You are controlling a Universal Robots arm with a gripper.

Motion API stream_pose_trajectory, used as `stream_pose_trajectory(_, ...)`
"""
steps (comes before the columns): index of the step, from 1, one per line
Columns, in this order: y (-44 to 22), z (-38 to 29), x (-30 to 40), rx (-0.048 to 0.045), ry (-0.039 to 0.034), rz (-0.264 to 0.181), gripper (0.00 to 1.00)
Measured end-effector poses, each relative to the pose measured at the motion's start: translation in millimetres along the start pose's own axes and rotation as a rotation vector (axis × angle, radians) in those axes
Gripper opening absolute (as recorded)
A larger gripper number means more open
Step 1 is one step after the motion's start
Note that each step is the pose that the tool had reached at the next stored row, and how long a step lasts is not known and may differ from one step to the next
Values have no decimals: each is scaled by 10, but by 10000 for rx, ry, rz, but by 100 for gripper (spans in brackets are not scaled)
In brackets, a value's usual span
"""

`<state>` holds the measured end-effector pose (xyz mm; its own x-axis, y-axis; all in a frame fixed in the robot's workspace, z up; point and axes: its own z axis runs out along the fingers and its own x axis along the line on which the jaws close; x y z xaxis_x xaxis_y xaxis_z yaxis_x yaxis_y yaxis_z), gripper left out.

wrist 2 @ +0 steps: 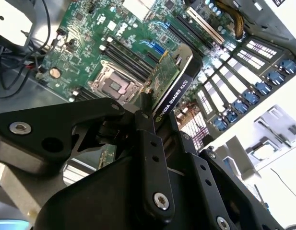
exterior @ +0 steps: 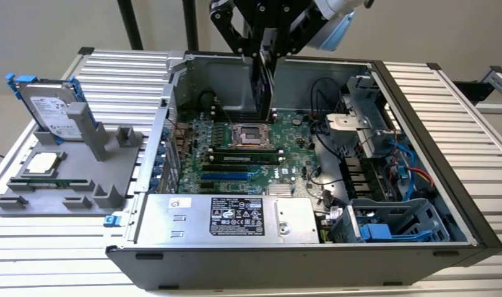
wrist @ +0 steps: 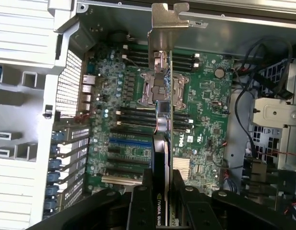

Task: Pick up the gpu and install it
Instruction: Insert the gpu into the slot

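My gripper is shut on the gpu, which hangs edge-down inside the open computer case, above the motherboard near the processor socket. In the first wrist view the gpu is seen edge-on, its silver end bracket pointing away from the gripper and its black cooler on one side. In the second wrist view the black fingers clamp the gpu over the motherboard. The card stands clear of the slots.
A grey fixture at the exterior view's left holds a silver hard drive with blue rails, a processor and a memory stick. A power supply, drive cage and cables crowd the case.
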<state>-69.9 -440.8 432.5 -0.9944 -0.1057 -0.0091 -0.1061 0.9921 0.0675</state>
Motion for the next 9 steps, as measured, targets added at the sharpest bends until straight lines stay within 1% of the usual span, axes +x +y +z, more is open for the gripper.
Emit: stream_pose_trajectory(9, 0, 1, 0, -7, 42, -641, 0)
